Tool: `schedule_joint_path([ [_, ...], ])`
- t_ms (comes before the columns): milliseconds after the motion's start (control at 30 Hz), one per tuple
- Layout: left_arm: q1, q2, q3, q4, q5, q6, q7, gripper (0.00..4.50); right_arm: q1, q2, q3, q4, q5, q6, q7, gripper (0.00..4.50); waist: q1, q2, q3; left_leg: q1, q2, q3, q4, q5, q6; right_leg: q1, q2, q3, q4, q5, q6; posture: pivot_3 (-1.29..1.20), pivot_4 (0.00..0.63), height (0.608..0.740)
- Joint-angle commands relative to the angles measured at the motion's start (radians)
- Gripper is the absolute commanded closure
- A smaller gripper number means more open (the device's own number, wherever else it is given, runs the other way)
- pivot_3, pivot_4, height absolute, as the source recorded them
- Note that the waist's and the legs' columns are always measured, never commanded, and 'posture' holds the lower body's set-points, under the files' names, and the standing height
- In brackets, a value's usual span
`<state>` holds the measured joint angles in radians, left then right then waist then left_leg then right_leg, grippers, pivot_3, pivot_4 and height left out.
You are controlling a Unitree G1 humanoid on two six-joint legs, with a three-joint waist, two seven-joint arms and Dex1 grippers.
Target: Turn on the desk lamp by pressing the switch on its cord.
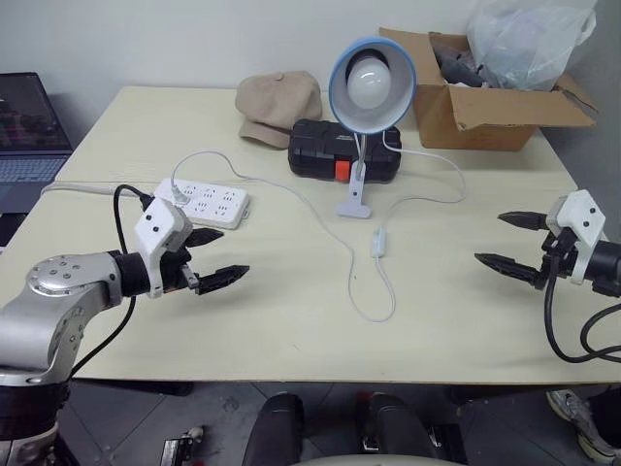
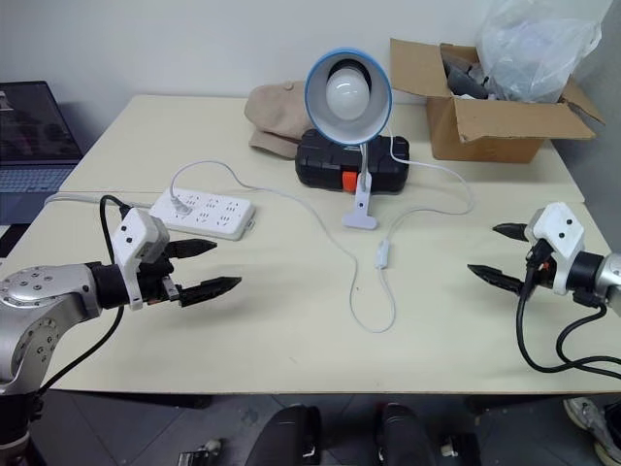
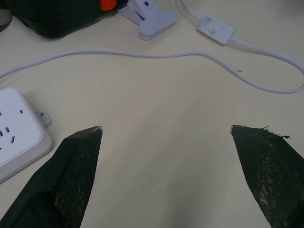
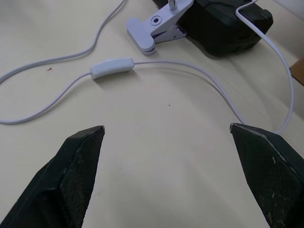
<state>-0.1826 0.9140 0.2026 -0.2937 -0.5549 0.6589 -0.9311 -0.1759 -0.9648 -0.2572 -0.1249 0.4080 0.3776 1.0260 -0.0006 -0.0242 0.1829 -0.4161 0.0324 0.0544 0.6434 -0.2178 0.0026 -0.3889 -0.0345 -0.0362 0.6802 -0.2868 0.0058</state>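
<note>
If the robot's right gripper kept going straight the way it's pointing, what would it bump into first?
Probably the bare table first, since the open right gripper tilts downward. Just beyond lie the cord and its switch, then the lamp's clamp. Depth is hard to judge.

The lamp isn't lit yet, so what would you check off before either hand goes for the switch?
1. Switch in plain sight, nothing covering it: ok.
2. Left hand open and empty: ok.
3. Right hand open and empty: ok.
4. Cord plugged into the power strip: ok.
5. Desk lamp standing on its clamp, bulb fitted: ok.
6. Power strip live: cannot tell.
</note>
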Motion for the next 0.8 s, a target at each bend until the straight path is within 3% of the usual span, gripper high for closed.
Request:
schedule_joint_path([
  [33, 0.002, 0.011, 0.026, -0.063, -0.033, 0.004, -0.021, 0.00, -0.019, -0.017, -0.019, -0.040, 0.002, 0.011, -0.011, 0.06, 0.000, 0.000, 0.000, 0.000, 0.000, 0.000, 0.000, 0.000, 0.000, 0.000, 0.000, 0.000, 0.000, 0.000, 0.000, 0.00, 0.150, 0.740],
  [333, 0.016, 0.018, 0.009, -0.082, 0.005, -0.008, -0.005, 0.00, -0.038, -0.015, -0.002, -0.063, 0.023, 0.111, -0.024, 0.06, 0.000, 0.000, 0.000, 0.000, 0.000, 0.000, 0.000, 0.000, 0.000, 0.000, 0.000, 0.000, 0.000, 0.000, 0.000, 0.00, 0.150, 0.740],
  [600, -0.030, -0.030, 0.001, -0.075, -0.059, -0.013, -0.049, 0.00, -0.175, 0.060, 0.031, -0.136, 0.158, 0.523, -0.200, 0.06, -0.001, 0.000, 0.000, 0.000, 0.000, 0.000, 0.000, 0.000, 0.000, 0.000, 0.000, 0.000, 0.000, 0.001, -0.002, 0.00, 0.150, 0.740],
  [800, -0.068, -0.066, -0.045, -0.065, -0.068, -0.025, -0.067, 0.00, -0.361, 0.135, 0.083, -0.105, 0.273, 0.913, -0.306, 0.06, -0.001, 0.000, 0.000, -0.001, 0.000, 0.000, 0.000, 0.000, 0.000, 0.000, 0.000, 0.000, 0.000, 0.002, -0.004, 0.00, 0.150, 0.740],
])
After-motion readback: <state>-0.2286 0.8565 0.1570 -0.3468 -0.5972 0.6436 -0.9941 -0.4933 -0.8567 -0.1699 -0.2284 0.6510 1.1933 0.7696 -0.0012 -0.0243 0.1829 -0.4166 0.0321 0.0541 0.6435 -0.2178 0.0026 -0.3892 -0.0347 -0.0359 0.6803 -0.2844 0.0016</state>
